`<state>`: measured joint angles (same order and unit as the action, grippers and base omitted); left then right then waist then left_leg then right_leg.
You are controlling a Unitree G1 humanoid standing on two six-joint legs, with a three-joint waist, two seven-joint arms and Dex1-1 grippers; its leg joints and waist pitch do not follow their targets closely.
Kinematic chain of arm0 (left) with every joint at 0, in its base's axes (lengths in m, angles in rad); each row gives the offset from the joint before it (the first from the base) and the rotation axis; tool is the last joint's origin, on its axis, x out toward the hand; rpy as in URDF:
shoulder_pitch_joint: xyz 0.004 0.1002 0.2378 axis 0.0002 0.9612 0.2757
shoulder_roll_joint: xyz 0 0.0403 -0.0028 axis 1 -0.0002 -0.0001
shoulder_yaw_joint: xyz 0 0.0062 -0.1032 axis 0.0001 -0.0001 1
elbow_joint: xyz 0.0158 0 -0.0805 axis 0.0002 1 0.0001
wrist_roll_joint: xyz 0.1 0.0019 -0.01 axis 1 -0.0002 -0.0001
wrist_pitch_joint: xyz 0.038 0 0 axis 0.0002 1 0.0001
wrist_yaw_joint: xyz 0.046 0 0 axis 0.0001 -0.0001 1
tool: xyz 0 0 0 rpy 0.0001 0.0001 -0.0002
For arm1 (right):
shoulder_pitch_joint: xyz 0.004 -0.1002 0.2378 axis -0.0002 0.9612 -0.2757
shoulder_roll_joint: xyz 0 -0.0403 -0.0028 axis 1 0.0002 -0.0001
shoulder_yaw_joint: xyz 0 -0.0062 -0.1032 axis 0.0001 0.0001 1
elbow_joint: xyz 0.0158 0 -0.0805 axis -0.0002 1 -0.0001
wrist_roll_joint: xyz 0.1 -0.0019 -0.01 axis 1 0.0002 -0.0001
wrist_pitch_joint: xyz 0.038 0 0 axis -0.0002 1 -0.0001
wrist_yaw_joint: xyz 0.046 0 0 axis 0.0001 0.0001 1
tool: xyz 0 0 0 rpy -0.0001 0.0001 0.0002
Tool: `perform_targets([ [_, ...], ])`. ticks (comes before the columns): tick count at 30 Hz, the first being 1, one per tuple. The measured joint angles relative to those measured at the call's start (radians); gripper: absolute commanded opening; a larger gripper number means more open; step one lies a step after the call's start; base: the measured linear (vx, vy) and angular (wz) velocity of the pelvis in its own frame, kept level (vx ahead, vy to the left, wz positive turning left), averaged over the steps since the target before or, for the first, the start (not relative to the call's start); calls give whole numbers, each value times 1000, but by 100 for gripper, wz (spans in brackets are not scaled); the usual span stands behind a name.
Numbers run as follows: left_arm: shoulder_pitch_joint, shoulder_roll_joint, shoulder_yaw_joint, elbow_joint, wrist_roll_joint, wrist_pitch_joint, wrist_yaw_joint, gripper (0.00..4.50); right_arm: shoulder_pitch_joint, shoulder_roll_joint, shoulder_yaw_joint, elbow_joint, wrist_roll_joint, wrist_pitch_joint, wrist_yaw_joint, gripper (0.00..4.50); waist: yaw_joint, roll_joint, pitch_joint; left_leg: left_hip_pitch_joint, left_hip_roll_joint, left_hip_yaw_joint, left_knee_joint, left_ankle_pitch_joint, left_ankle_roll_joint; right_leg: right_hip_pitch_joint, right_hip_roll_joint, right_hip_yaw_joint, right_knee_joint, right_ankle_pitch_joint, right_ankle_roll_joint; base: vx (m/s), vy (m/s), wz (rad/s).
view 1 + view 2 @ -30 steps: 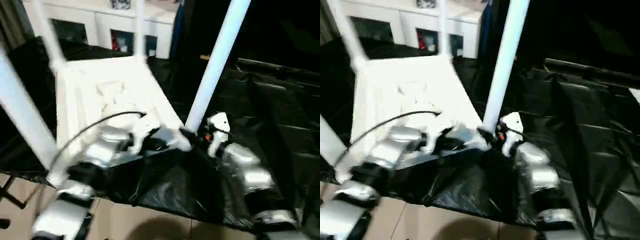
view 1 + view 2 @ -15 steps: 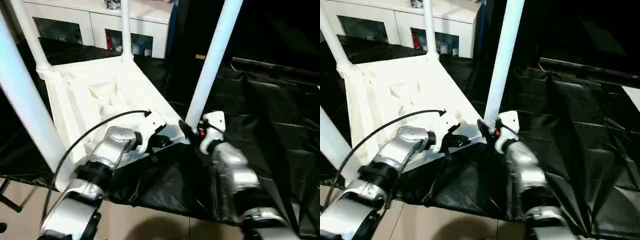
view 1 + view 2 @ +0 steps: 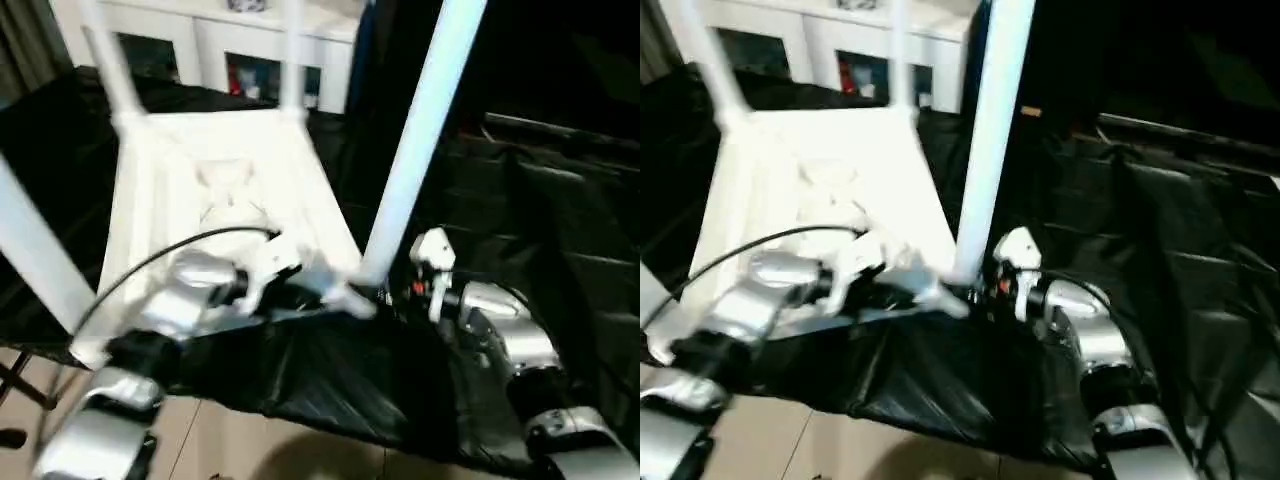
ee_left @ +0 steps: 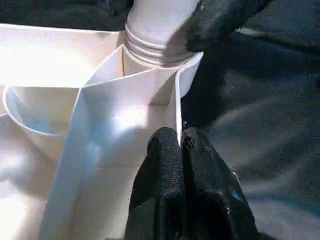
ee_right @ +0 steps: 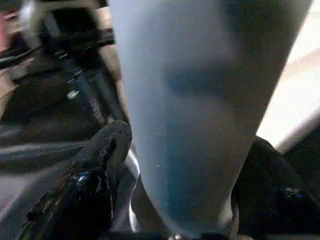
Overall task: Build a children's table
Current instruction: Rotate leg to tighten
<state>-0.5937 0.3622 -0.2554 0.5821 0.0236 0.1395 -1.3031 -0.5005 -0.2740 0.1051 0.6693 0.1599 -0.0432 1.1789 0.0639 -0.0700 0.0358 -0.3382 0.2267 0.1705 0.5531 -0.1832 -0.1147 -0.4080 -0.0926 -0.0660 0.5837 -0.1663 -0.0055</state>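
Since the earlier frame, right fingers (image 5: 107, 150) are spreading around the near leg (image 3: 415, 140) without clamping it. Left fingers (image 4: 172, 150) are closed against the tabletop (image 3: 215, 190), lying inverted on the desk (image 3: 560, 210). Four legs are standing socketed; only seating checks and righting seem left.

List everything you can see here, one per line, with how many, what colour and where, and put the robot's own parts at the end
tabletop: one, white, upside down on the black sheet, ribbed underside up.
legs: four, white, standing up from the tabletop's corners; the near right leg is threaded into its corner socket.
black sheet: one, black, crinkled, spread under the tabletop and out to the right.
cabinet: one, white, with glass doors, behind the tabletop.
floor: beige, along the near edge.
cable: one, black, arching over the left forearm.
left gripper: one, black fingers, shut on the tabletop's thin edge wall by the near right corner.
right gripper: one, black fingers either side of the near right leg's base; grip unclear.
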Motion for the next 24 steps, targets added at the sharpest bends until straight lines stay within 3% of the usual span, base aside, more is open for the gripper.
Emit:
perform_targets([
  [3, 7, 14, -7, -12, -9, -5, -27, 0, -4, -12, 14, 0, 1, 4, 48, 316, 2, 0, 0, -1, 0, 0, 2, 0, 0, -1, 0, 0, 0, 0, 0, 0, 0, 0],
  [11, 9, 38, -24, -13, -21, -14, -93, 0, -8, -33, 36, -1, 10, 44, 141, 244, 22, 0, 0, -3, 1, 0, 4, 0, 0, -1, 0, 0, 6, 0, 0, 0, 0, 0],
  [16, 9, 38, -24, -13, -28, -12, -98, 0, 1, -33, 40, -31, 9, 62, 134, 230, 24, -1, 1, -3, 2, 0, 7, 0, -1, -3, 0, 1, 11, -1, 1, 0, 0, 0],
  [21, -4, 6, -19, 16, -16, 6, -27, 0, 42, 3, 0, -55, 7, 64, 11, 225, 22, -1, 0, 0, 1, 1, 9, 0, -1, -1, 0, 3, 12, -1, 1, 0, 0, 0],
  [24, -12, -39, -7, 30, 7, 31, 75, 0, 42, 42, -40, -31, -2, 59, -149, 219, 6, -2, -1, 5, 0, 0, 9, 0, -1, 1, 0, 4, 11, -5, 7, 0, 0, 0],
])
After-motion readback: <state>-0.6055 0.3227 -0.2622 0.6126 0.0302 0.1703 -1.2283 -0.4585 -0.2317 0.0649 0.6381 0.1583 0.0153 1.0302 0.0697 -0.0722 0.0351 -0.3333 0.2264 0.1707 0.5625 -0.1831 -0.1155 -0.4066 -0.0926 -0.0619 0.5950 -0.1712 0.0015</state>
